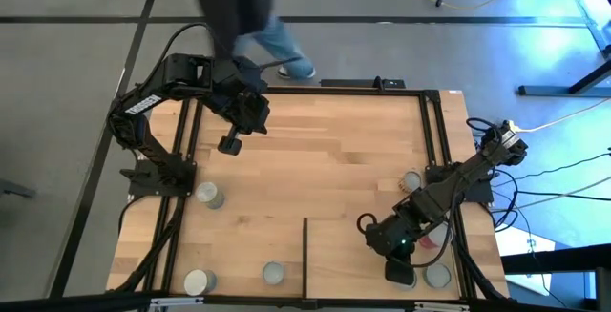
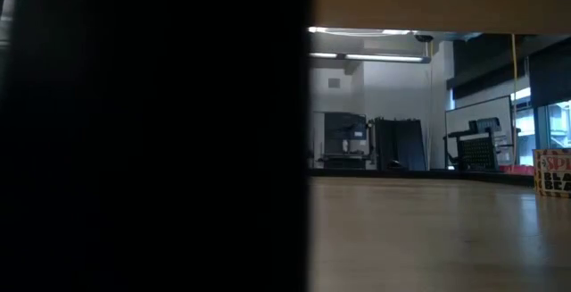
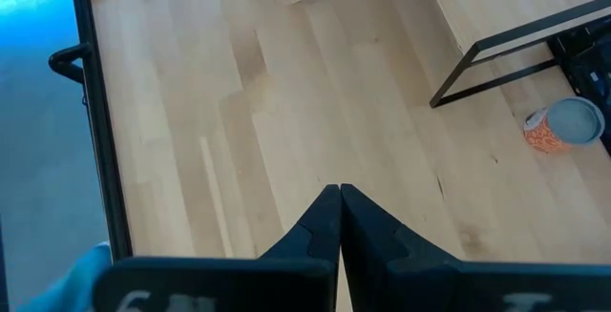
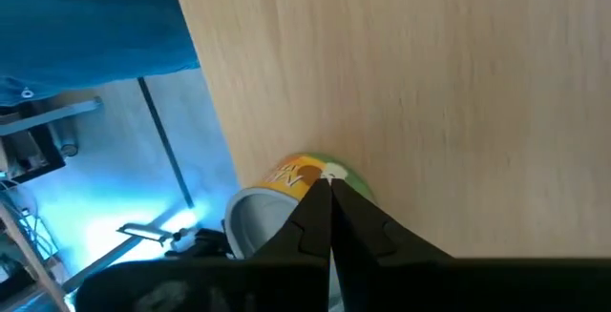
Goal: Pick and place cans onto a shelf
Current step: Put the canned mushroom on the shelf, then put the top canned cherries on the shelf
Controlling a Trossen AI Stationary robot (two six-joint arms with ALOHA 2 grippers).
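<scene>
Several small cans with silver-grey tops stand upright on the wood: one at the left (image 1: 208,195), two at the near edge (image 1: 199,280) (image 1: 274,273), one at the right (image 1: 411,180) and one at the near right (image 1: 437,276). A red-pink can (image 1: 427,239) shows partly behind my right arm. The shelf panel (image 1: 344,250) lies right of a thin black strip (image 1: 305,255). My left gripper (image 1: 229,143) is shut and empty above bare wood at the far left. My right gripper (image 1: 399,272) is shut, its tips (image 4: 329,183) higher than a yellow-green labelled can (image 4: 301,174). My right gripper's shut fingertips (image 4: 336,197) hang higher than the yellow-green can's top rim, slanting down from above. The can stands on the wood. Whether the tips touch it, I cannot tell.
A black metal frame (image 1: 434,131) runs round the tabletop. A person (image 1: 239,16) stands at the far edge. The left wrist view shows an orange-sided can (image 3: 563,126) beside a black bar. In the low view a dark upright (image 2: 152,131) blocks the left half.
</scene>
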